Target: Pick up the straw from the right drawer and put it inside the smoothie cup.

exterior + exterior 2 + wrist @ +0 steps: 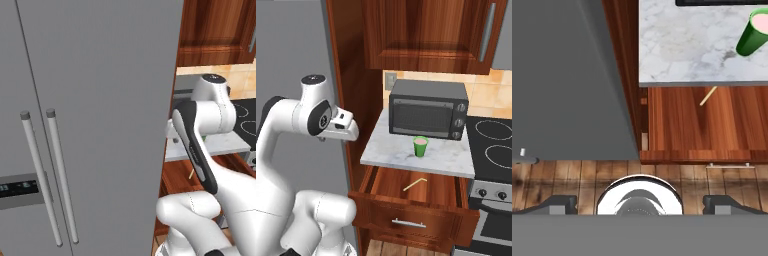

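Straw point(415, 184): thin, light, stiff; lies loose in right drawer point(406, 224). Take mid-shaft. My gripper point(640, 204) wide, empty. Smoothie cup point(420, 147) beyond.

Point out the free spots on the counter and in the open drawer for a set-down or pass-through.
Marble counter: bare strip left of the smoothie cup, and in front of it to the edge. Back is crowded by the microwave. Right drawer: floor bare right of the straw and in front of it. Open gripper hangs over the floor, left of the drawer.
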Tool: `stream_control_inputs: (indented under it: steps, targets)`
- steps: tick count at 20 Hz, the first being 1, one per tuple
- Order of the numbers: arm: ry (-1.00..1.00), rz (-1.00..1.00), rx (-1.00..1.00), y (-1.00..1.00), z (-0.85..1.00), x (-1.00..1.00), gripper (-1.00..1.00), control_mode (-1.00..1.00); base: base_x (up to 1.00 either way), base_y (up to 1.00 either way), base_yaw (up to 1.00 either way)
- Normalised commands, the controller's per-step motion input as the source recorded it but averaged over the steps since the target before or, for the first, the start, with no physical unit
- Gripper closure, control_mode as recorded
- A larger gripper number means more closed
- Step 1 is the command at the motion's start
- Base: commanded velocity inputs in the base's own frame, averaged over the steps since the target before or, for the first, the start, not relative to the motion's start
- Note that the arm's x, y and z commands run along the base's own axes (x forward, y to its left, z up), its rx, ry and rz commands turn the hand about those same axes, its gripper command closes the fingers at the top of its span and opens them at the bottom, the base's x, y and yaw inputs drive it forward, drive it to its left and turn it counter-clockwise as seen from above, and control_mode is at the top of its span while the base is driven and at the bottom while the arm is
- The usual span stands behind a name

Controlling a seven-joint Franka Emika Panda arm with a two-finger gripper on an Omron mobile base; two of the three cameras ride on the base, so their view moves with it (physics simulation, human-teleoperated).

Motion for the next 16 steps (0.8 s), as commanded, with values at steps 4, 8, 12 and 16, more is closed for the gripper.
stream_control_inputs:
  steps: [4,8,12,16]
  targets:
    - [0.01,0.00,0.00,0.00,0.00,0.18,-1.00,-1.00,0.00,0.00,0.00]
    - [0.00,0.00,0.00,0.00,0.00,0.09,-1.00,-1.00,0.00,0.00,0.00]
    - [0.00,0.00,0.00,0.00,0.00,0.06,-1.00,-1.00,0.00,0.00,0.00]
    - [0.00,0.00,0.00,0.00,0.00,0.04,-1.00,-1.00,0.00,0.00,0.00]
